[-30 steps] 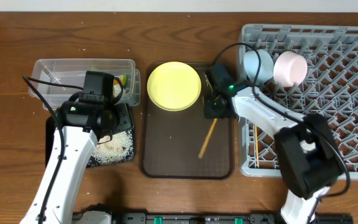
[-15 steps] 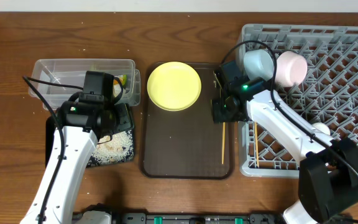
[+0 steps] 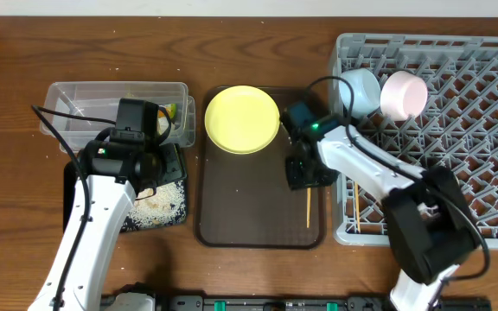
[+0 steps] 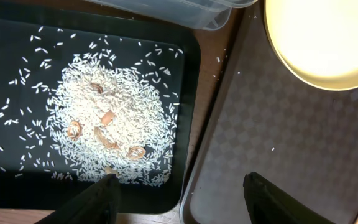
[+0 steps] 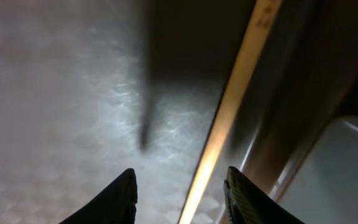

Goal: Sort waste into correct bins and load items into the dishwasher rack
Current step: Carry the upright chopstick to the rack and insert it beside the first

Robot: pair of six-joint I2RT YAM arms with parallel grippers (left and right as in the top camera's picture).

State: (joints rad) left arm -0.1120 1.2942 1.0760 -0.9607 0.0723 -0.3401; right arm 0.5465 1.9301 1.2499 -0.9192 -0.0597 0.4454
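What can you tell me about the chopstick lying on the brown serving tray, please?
The chopstick shows as one thin, straight stick of pale, wood-like material. It lies flat on the dark-brown serving tray, close beside the tray's right rim and roughly parallel to it. One end is hidden under the right gripper, whose jaws stand open on either side of it, not clamping it. A second stick is visible in the grey dish rack.

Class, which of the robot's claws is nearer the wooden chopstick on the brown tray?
Right. The right claw hangs directly over the chopstick, fingers open either side. The left claw is far off, above the black tray of rice.
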